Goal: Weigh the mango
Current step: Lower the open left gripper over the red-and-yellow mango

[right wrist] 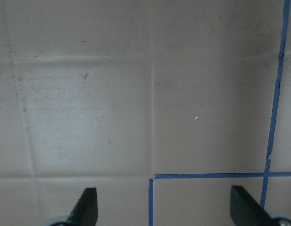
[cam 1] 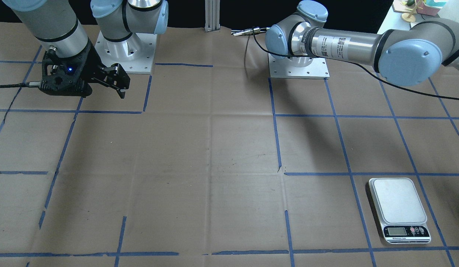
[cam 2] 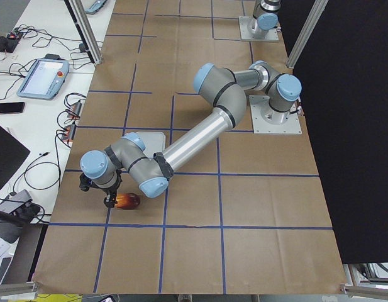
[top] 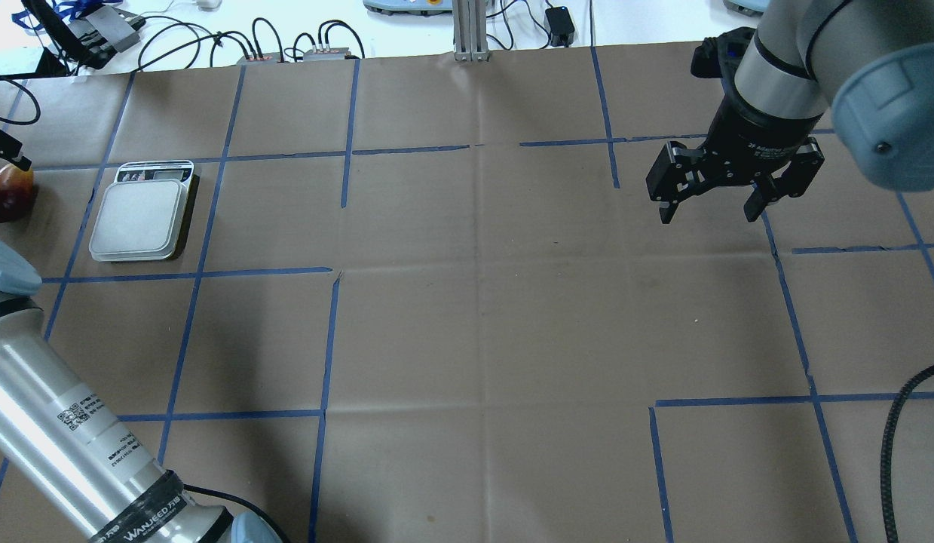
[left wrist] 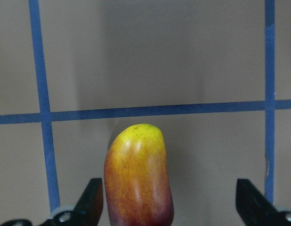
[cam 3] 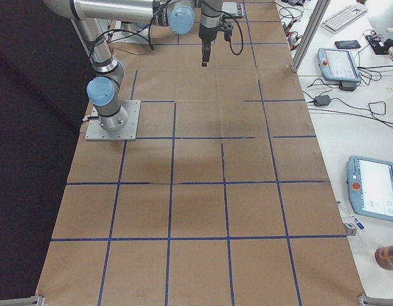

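The mango [left wrist: 138, 179], red-purple fading to yellow, lies below the spread left pincer [left wrist: 168, 197]; right pincer [top: 708, 218] also spread.

mango [top: 7, 197] edge-cropped, scale [cam 1: 398, 202] display unreadable

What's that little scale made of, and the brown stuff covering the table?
Scale: probably a plastic body with a smooth, pale platform, perhaps glass or brushed metal; the look leaves that open. Table cover: brown paper or thin cardboard, matte, judging by its fold creases.
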